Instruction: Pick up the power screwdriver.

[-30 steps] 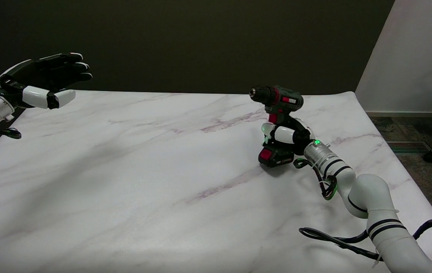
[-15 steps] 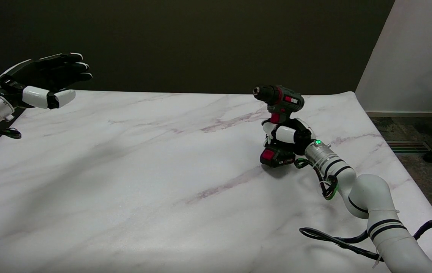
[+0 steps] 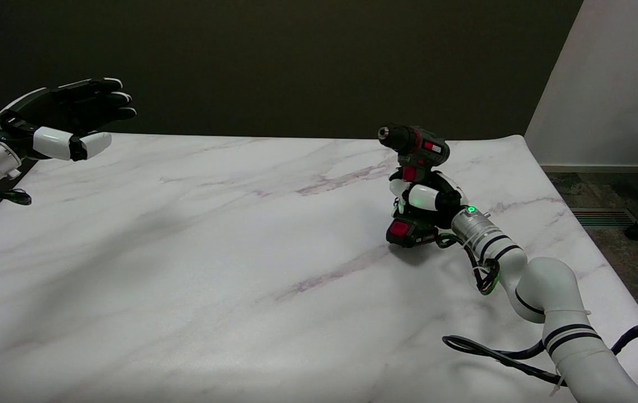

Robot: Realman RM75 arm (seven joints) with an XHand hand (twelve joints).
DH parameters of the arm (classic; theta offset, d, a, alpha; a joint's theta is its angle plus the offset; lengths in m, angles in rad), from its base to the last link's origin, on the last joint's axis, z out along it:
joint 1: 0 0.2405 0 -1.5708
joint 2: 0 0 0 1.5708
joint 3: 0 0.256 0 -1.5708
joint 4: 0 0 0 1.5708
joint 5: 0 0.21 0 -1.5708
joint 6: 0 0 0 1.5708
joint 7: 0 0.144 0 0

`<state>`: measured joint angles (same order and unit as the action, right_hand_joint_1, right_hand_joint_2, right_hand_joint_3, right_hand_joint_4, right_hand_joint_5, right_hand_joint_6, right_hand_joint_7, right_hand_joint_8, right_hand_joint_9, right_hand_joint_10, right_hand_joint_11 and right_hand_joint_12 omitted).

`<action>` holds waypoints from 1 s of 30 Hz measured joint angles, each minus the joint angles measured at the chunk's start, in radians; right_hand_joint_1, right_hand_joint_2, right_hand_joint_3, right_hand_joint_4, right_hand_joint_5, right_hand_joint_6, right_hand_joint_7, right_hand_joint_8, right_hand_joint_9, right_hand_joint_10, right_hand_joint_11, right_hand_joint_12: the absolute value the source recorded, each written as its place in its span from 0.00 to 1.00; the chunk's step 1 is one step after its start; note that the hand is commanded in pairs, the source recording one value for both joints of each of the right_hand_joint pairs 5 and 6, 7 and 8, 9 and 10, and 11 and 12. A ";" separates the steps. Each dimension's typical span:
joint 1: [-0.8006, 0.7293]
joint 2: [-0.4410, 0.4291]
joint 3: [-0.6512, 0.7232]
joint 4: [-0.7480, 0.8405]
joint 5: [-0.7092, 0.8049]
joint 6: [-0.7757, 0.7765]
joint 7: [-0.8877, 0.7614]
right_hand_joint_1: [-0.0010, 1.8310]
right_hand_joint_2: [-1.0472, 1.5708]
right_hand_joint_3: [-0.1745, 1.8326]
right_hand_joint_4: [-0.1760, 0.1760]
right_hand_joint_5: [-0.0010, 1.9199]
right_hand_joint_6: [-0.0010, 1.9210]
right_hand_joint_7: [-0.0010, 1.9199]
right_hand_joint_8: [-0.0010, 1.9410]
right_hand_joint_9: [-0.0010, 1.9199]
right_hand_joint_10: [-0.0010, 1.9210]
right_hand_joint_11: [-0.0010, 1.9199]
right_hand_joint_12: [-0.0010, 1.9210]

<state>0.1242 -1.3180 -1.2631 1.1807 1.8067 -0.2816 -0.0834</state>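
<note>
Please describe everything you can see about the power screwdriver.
The power screwdriver is dark green-grey with red accents, seemingly plastic, with a black chuck pointing left and a black battery block with a red patch at its foot. It stands upright, slightly tilted, at the table's far right. The right hand grips its handle; whether its base touches the table is unclear.

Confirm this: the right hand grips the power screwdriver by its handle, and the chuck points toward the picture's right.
Wrong on one count. In the head view the right hand does grip the power screwdriver by its handle, but the chuck points toward the picture's left, not its right.
</note>
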 measured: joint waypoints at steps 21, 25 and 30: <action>0.002 0.000 0.007 -0.024 0.054 -0.011 0.000 0.57 0.25 0.31 1.00 0.98 0.98 1.00 0.99 1.00 1.00 1.00 1.00; 0.002 0.000 0.007 -0.026 0.059 -0.014 0.000 0.55 0.24 0.39 1.00 1.00 1.00 1.00 0.99 1.00 1.00 1.00 1.00; 0.002 0.000 0.008 -0.028 0.068 -0.015 0.000 0.53 0.27 0.42 1.00 1.00 1.00 1.00 0.99 1.00 1.00 1.00 1.00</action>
<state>0.1261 -1.3182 -1.2552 1.1528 1.8742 -0.2969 -0.0834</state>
